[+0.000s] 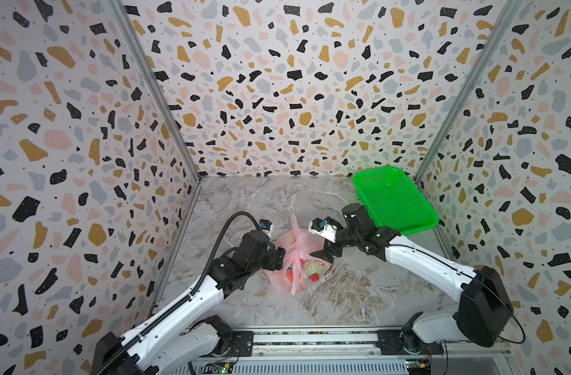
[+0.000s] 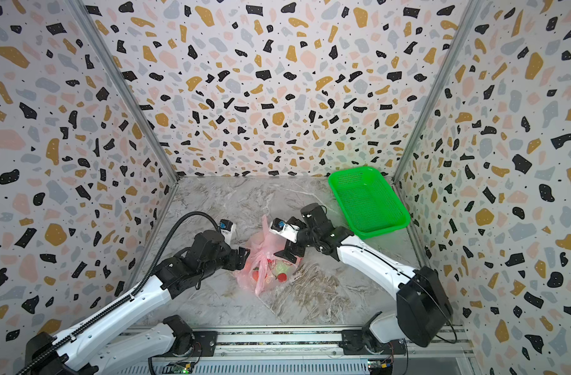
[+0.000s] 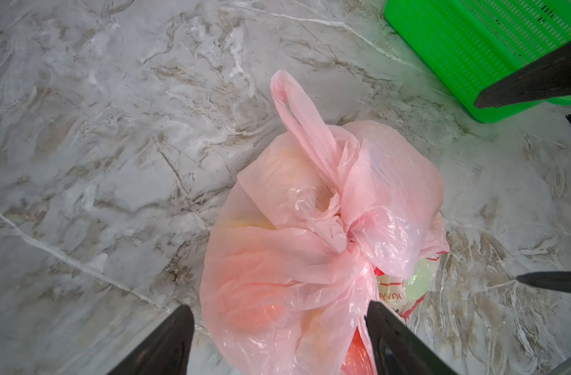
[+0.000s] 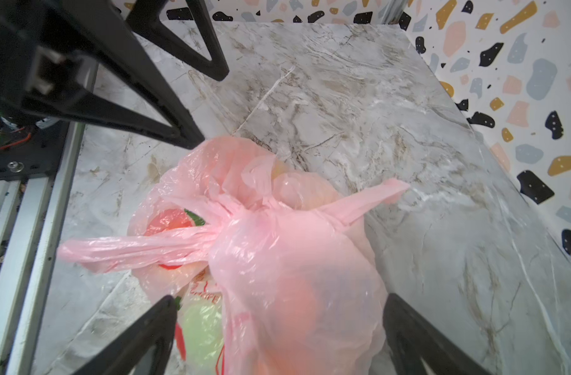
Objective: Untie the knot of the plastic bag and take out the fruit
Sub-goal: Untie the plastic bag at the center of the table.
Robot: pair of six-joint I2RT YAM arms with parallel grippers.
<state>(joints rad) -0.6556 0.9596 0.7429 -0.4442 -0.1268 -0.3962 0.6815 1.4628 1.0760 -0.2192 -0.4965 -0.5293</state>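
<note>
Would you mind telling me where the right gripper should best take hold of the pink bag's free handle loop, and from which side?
Probably grip the handle loop midway along its flattened strip, between the knot and its tip. It sticks up clear of the plastic bag, its tip raised well above the table, so the open right gripper could come from above, jaws across the strip's width.
</note>
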